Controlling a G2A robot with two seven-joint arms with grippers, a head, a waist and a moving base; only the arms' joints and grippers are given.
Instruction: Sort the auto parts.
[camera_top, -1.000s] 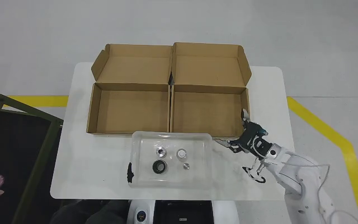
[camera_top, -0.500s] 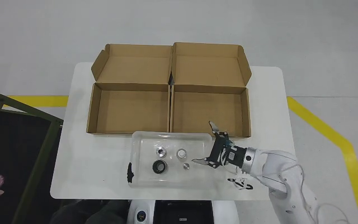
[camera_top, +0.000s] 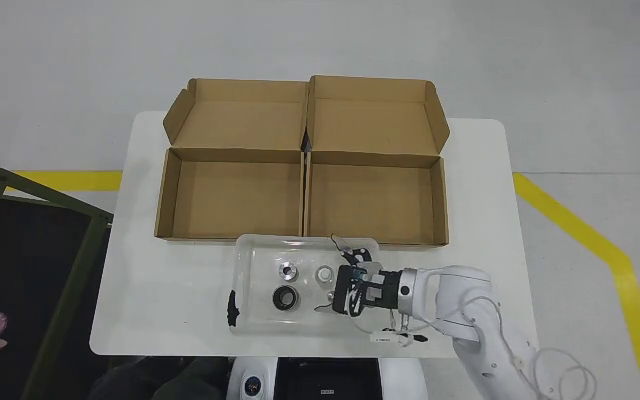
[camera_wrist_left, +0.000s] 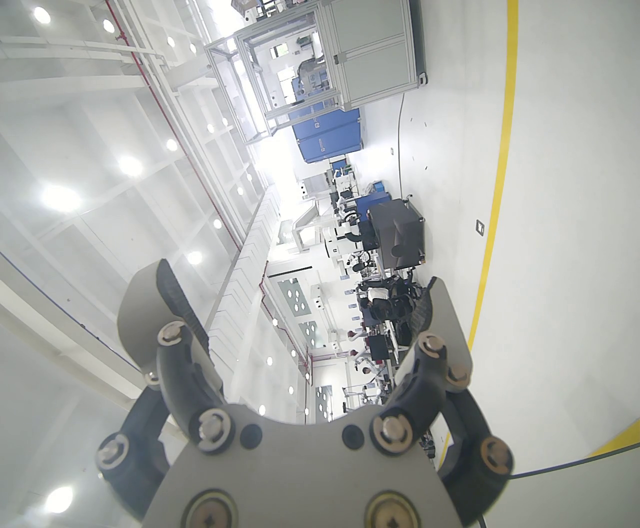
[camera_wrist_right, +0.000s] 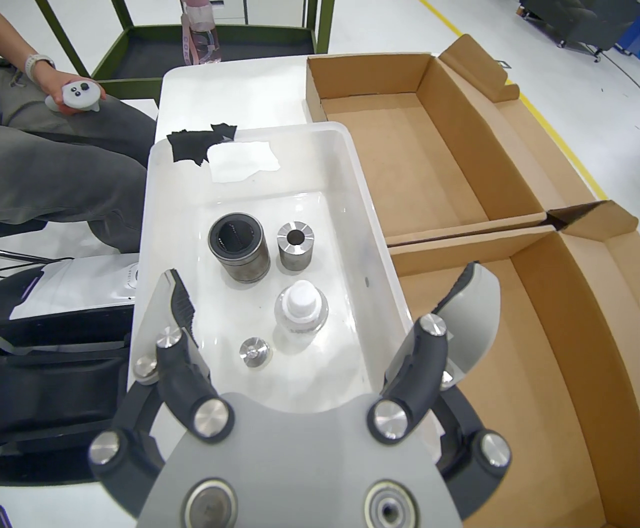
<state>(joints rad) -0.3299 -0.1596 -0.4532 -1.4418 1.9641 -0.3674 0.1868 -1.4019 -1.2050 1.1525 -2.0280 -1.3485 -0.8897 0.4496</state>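
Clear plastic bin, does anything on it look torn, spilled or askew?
A ragged piece of black tape and a torn white label sit crookedly on the end wall of the clear plastic bin. Nothing is spilled.

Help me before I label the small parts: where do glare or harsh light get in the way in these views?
Top view: even light, soft shadows, the clear bin faint against the white table. Right wrist view: sheen on the bin floor around the white-capped part, metal parts readable. Left wrist view: ceiling lights bloom behind the open fingers of the left gripper.
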